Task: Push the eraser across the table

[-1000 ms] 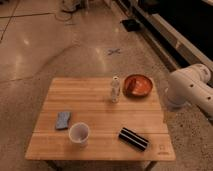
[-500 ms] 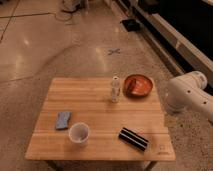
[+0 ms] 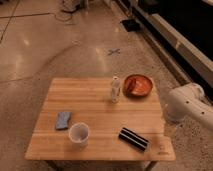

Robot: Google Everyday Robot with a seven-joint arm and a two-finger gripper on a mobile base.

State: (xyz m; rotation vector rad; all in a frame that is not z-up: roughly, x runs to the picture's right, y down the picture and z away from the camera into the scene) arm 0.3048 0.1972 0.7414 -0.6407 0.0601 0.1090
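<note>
The eraser [image 3: 133, 138], a small black oblong block with a pale stripe, lies flat near the front right corner of the light wooden table [image 3: 95, 107], set at a slant. The white links of my arm [image 3: 187, 104] show, beside the table's right edge and level with its middle. The gripper itself shows faintly below the arm's end, at the table's right edge; nothing of it is near the eraser.
On the table stand a white cup [image 3: 79, 133] at front centre-left, a blue pad [image 3: 63, 120] to its left, a small pale bottle [image 3: 115, 90] and an orange-brown bowl [image 3: 137, 85] at the back right. Polished floor surrounds the table; a dark wall base runs along the right.
The white arm has shifted downward in the picture, toward the front along the table's right side. The eraser and the other objects have not moved.
</note>
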